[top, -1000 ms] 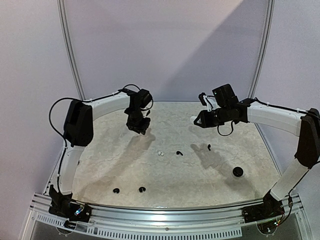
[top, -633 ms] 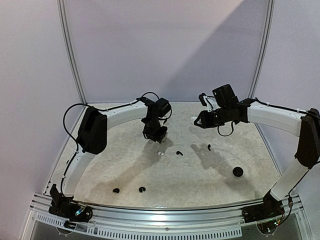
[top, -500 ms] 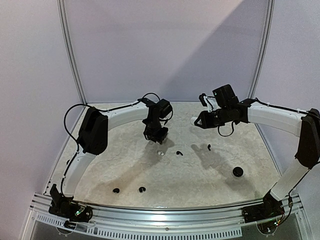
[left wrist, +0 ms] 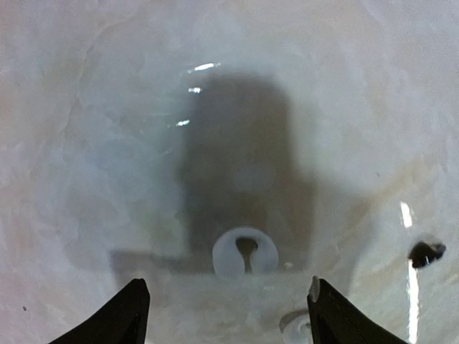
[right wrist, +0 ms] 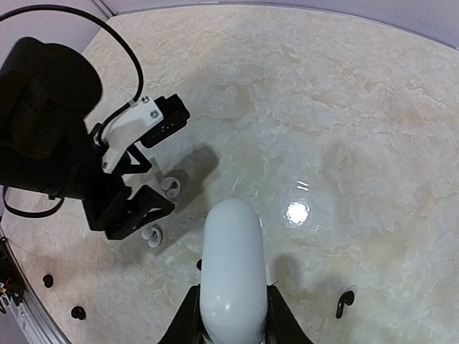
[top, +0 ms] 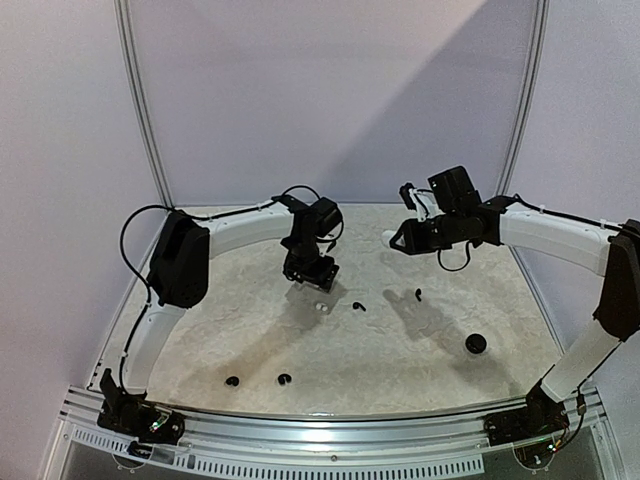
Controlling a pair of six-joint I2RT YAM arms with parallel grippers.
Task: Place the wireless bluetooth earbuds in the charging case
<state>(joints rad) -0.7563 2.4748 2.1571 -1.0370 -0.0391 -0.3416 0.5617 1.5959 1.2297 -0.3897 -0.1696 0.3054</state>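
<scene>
Jaws of your left arm gape wide and empty just above the white earbud (left wrist: 245, 254)
It lies midway between them, slightly ahead; your right jaws are clamped on the charging case (right wrist: 229, 265)

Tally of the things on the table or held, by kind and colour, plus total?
white earbuds: 2
black earbuds: 4
white case, held in right tool: 1
black round item, likely a case: 1
Total: 8
</scene>
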